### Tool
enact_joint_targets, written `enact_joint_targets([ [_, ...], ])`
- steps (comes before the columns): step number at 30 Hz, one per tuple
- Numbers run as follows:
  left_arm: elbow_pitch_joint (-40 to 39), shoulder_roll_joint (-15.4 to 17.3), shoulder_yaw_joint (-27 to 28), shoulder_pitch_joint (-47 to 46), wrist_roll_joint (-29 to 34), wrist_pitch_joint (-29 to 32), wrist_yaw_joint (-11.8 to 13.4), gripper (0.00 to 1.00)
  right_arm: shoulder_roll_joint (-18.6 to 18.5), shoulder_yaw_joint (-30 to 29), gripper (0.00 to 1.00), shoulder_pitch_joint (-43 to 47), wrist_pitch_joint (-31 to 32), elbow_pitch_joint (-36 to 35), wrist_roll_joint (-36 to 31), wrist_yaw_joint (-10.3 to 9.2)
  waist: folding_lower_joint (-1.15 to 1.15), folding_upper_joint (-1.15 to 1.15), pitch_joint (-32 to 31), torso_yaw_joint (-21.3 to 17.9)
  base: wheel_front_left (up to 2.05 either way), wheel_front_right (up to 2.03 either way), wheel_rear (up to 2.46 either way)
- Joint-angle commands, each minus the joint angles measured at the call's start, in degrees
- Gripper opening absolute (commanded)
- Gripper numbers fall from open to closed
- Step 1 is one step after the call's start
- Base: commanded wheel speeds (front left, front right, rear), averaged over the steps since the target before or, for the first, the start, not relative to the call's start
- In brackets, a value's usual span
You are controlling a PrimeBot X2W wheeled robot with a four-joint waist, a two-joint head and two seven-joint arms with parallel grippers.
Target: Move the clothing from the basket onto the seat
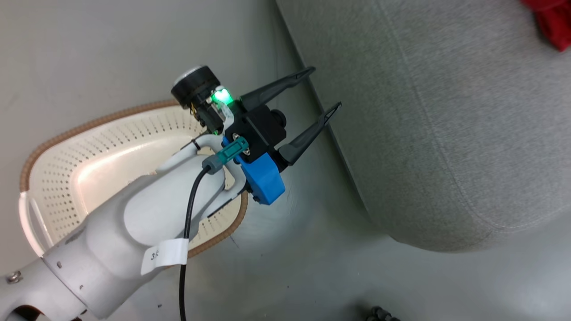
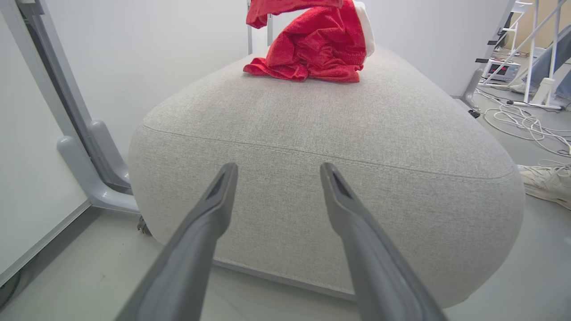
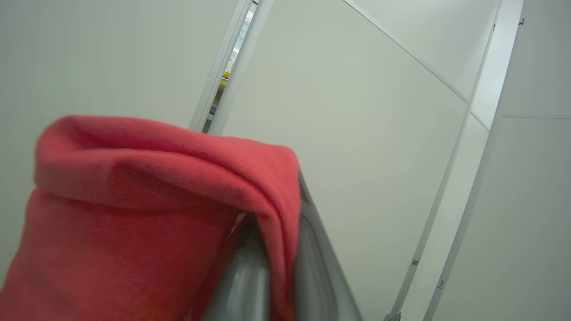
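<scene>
Closest in the head view, the pale left forearm (image 1: 147, 209) reaches over the cream-white perforated plastic basket (image 1: 67, 178) with its brown woven-look rim, which stands on the grey floor (image 1: 312, 267); what shows of the basket's inside past the arm is bare plastic. The left hand (image 1: 325, 87) is held beyond the basket's rim, just beside the edge of the large grey fabric-upholstered seat (image 1: 446, 133), its two long dark fingers spread apart and gripping nothing. In the left wrist view the same left hand (image 2: 276, 167) points at the seat's (image 2: 334, 133) rounded front and stitched seam, fingers wide. Farther back, on the seat's top, lies the red soft clothing (image 2: 312, 49) with white trim, bunched, part of it rising past the picture's upper edge; a corner of clothing (image 1: 553, 22) also shows at the head view's far right. In the right wrist view the right hand (image 3: 279, 249) is clamped on red clothing (image 3: 134, 214), which drapes over its grey fingers (image 3: 312, 276), with pale wall panels (image 3: 379, 111) behind. Beyond the seat, white cables (image 2: 522, 120) and a pale shoe (image 2: 544, 183) lie on the floor.
</scene>
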Motion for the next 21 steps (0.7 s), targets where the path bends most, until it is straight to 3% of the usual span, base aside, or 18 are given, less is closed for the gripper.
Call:
enact_joint_targets([
  [1, -0.4, 0.4, -0.1, -1.4, 0.5, 0.1, -0.1, 1.0, -1.5, -1.5, 0.0, -2.1, 0.0, 0.8, 0.1, -0.01, -0.01, 0.0, 3.2, 0.7, 0.0, 0.0, 0.0],
  [10, -1.1, 1.1, -0.8, -4.7, 1.0, 0.5, -0.1, 1.0, -9.4, -10.3, 0.0, -5.0, 0.0, 8.5, -0.4, -0.01, -0.01, 0.0, 8.7, 1.5, 0.0, 0.0, 0.0],
  [15, -1.3, 1.6, -1.0, -5.0, 1.0, 0.5, -0.1, 1.0, -9.7, -11.2, 0.0, -2.2, 0.0, 14.5, -2.0, -0.01, -0.01, 0.0, 10.3, 1.6, 0.0, 0.0, 0.0],
  [21, -1.6, 2.1, -1.3, -5.6, 1.1, 0.7, -0.1, 1.0, -6.8, -13.2, 0.0, 0.5, 0.0, 19.3, -3.3, -0.01, -0.01, 0.0, 11.6, 1.6, 0.0, 0.0, 0.0],
])
